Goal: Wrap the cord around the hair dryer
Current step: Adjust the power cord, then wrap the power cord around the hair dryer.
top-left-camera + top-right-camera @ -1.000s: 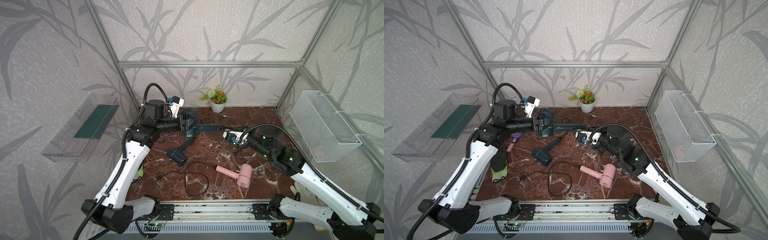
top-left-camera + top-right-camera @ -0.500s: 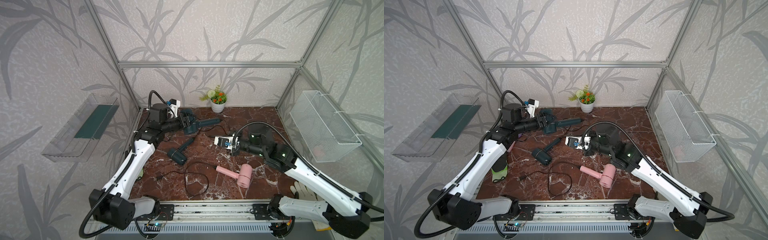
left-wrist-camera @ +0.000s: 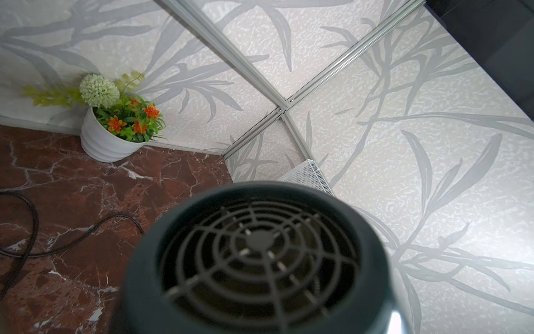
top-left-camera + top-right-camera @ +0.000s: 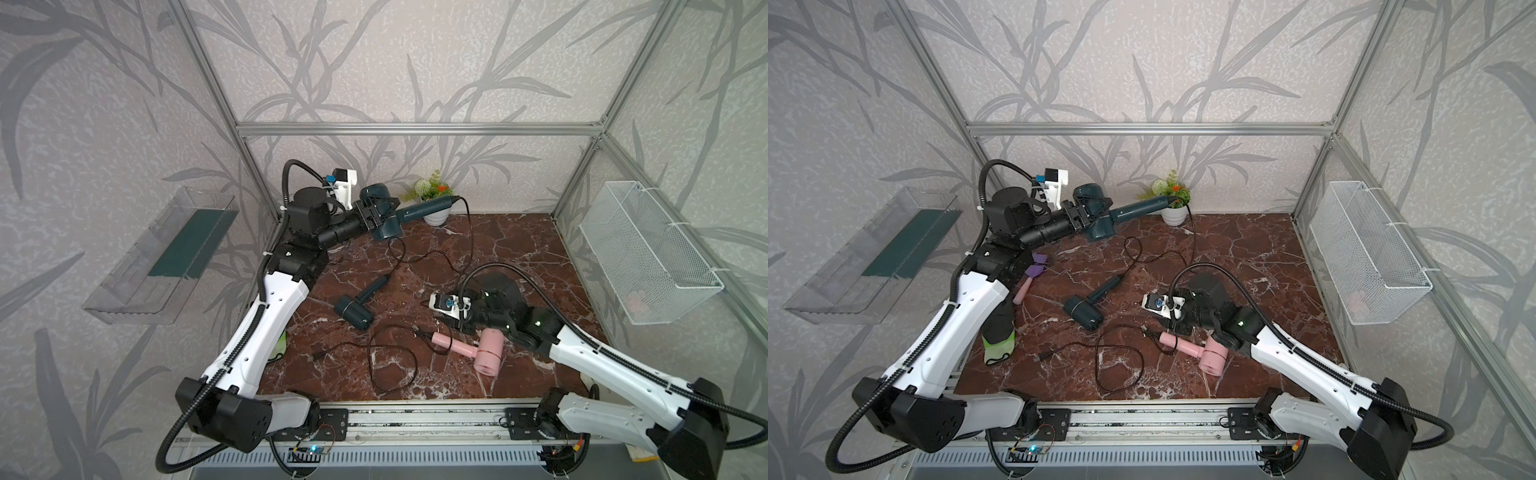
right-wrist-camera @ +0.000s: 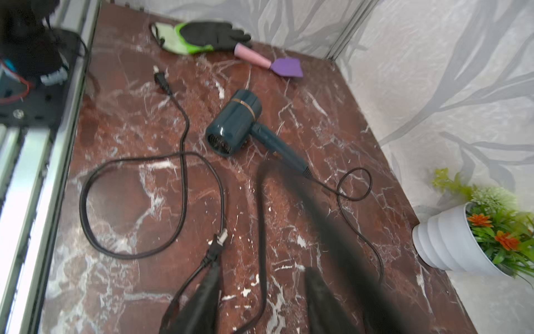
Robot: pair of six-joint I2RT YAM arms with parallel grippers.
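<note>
The left gripper point(image 4: 382, 212) point(image 4: 1094, 210) is clamped across the barrel of a dark teal plastic hair dryer point(image 4: 424, 208) point(image 4: 1138, 210) point(image 3: 260, 254). In both top views the dryer is held clear of the table, left of centre in the upper half of the frame, with its handle pointing right. Its round grilled end fills the bottom of the left wrist view.

From the handle's tip a thin black cord point(image 4: 471, 237) point(image 4: 1195, 241) hangs down to the red-brown marble tabletop point(image 4: 519, 249), towards the right gripper point(image 4: 451, 324) point(image 5: 263, 270), which sits low, right of centre. That gripper's two fingers stand apart and pinch nothing. A black cord runs up between them, blurred close to the lens, and I cannot tell which dryer it belongs to.

Just below that gripper lies a pink hair dryer point(image 4: 490, 353) point(image 4: 1214, 357). To its left, in mid-frame, lies a second dark teal hair dryer point(image 4: 353, 313) point(image 5: 234, 124), with its own cord looped on the marble. A white ribbed pot of artificial flowers point(image 4: 438, 217) point(image 3: 107, 144) stands against the back wall.
</note>
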